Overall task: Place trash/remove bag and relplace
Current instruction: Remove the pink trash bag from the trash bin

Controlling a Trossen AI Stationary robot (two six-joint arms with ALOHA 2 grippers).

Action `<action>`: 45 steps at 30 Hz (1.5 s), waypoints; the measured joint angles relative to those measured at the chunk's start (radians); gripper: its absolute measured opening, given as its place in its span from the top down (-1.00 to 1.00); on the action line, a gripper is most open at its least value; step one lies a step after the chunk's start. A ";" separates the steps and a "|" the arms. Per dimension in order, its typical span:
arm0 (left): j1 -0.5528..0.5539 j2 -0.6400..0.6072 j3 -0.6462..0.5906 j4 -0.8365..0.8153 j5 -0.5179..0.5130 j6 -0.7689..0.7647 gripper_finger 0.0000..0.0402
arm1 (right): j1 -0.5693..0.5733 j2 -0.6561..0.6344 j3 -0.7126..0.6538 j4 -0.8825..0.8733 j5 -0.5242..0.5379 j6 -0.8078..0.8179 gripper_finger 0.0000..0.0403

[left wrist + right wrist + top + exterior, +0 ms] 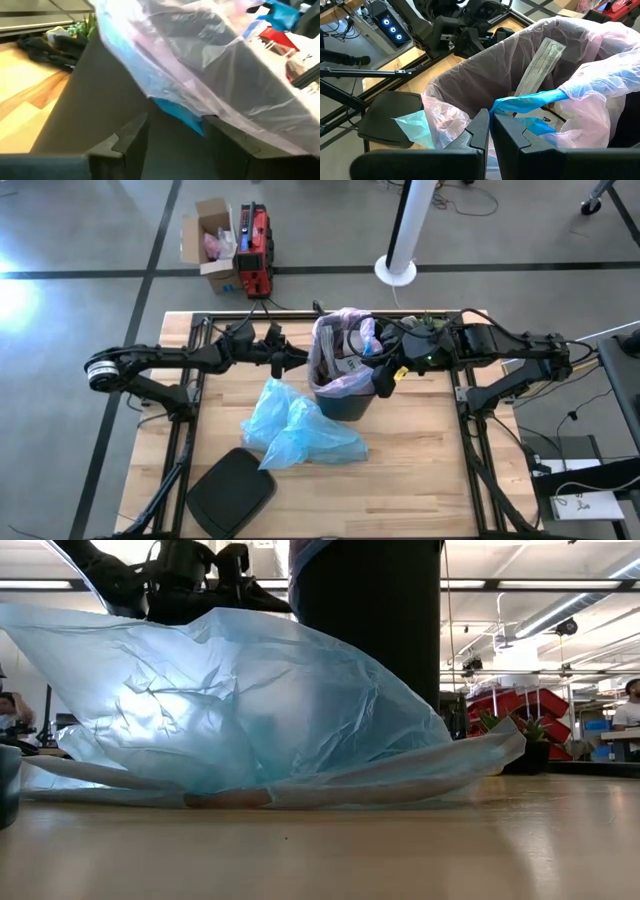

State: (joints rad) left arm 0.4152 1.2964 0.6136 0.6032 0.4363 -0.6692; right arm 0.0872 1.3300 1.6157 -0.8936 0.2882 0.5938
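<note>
The dark bin [345,395] stands mid-table, lined with the pinkish-white bag [470,80], whose hem folds out over the rim. A long clear wrapper [540,62] and other scraps lie inside. My right gripper [490,117] is at the bin's right rim [385,380], shut on the blue drawstring. My left gripper [175,125] is open at the bin's left wall [298,360], just under the bag's overhanging hem [200,75]. Its fingers stand either side of a blue bit of drawstring [182,116]. Whether they touch anything I cannot tell. My right gripper pinches a pulled-out stretch of the blue drawstring [507,104] between its two fingers at the bag's hem, on the bin's right rim. It comes slanting down from the table's right side. The drawstring runs from the fingers back to the hem [555,95], which still sits on the rim.
A light blue plastic bag [300,428] lies crumpled on the table just in front of the bin and fills the low view [250,710]. A black lid [230,490] lies near the table's front left. Black and green clutter [50,42] sits at the far edge.
</note>
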 joint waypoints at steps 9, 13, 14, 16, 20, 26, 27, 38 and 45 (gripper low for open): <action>-0.001 0.000 0.000 -0.004 -0.021 0.040 0.31 | 0.000 0.000 0.000 0.000 0.000 0.017 0.96; -0.010 0.020 0.000 0.044 -0.028 0.040 0.37 | 0.000 0.000 0.000 0.000 0.000 0.017 0.96; -0.012 0.025 0.001 0.068 -0.028 0.037 0.38 | 0.000 0.000 0.000 0.000 0.000 0.017 0.96; -0.018 0.043 0.001 0.112 -0.027 0.028 0.40 | -0.001 0.000 0.000 0.000 0.001 0.017 0.96; -0.032 0.086 0.002 0.116 -0.027 0.025 0.44 | -0.001 0.000 0.000 0.001 0.002 0.019 0.96; -0.036 0.118 0.006 0.115 -0.008 0.028 0.52 | 0.000 0.000 0.000 0.001 0.002 0.020 0.96; -0.036 0.113 0.007 0.116 -0.008 0.041 0.55 | 0.000 0.000 0.000 0.000 0.002 0.019 0.96; -0.034 -0.024 0.011 -0.044 -0.169 0.209 0.97 | 0.000 0.000 0.000 -0.001 0.003 -0.003 0.96; -0.032 -0.137 0.011 -0.222 -0.289 0.318 1.00 | 0.000 0.000 0.000 -0.004 0.003 -0.016 0.96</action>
State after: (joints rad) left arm 0.3828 1.1599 0.6243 0.3809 0.1476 -0.3510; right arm 0.0868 1.3300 1.6157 -0.8972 0.2916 0.5779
